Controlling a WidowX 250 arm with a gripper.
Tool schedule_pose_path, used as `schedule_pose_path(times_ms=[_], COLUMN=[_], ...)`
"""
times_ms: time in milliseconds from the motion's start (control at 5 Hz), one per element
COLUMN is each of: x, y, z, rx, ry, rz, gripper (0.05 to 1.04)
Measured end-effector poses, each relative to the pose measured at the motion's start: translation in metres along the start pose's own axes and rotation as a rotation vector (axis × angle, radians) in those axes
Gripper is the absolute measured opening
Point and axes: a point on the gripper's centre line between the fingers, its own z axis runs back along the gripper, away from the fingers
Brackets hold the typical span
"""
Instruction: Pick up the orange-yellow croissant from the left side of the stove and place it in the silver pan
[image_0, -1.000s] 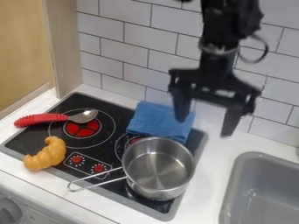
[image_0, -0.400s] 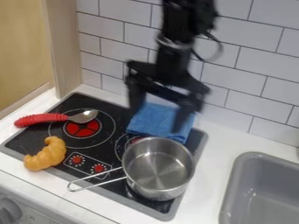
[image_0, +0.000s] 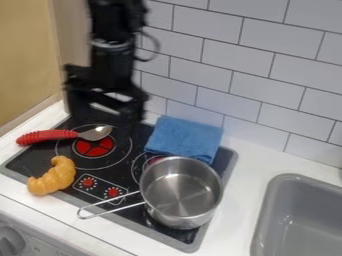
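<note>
The black gripper (image_0: 105, 119) hangs over the back left of the stove, its two fingers pointing down and spread apart, with nothing between them. Just in front of it lies a spoon with a red handle (image_0: 47, 136) and a metal bowl, partly across the left burner. An orange croissant (image_0: 53, 176) rests at the stove's front left edge. The steel pot (image_0: 180, 192) stands on the right front part, its wire handle towards the lower left. Behind the pot is a folded blue cloth (image_0: 184, 139).
The black stove top (image_0: 40, 162) has two red knobs at its front. A grey sink (image_0: 294, 225) is set into the white counter (image_0: 250, 170) at right. A tiled wall (image_0: 267, 90) rises behind, and a wooden panel (image_0: 70, 50) stands at the left.
The gripper has moved left, from the right of the blue cloth, across above it, to the stove's back left. The pot, cloth, spoon and croissant have stayed in place.
</note>
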Motion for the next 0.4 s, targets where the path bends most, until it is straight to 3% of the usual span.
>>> schedule_pose_path(times_ms=[200,400], x=[-0.009,-0.020], y=[0.018,0.023], z=[-0.013,-0.027], rx=[-0.019,-0.004], ry=[-0.007,0.007], rz=[-0.028,-0.050], gripper=[0.998,0.998])
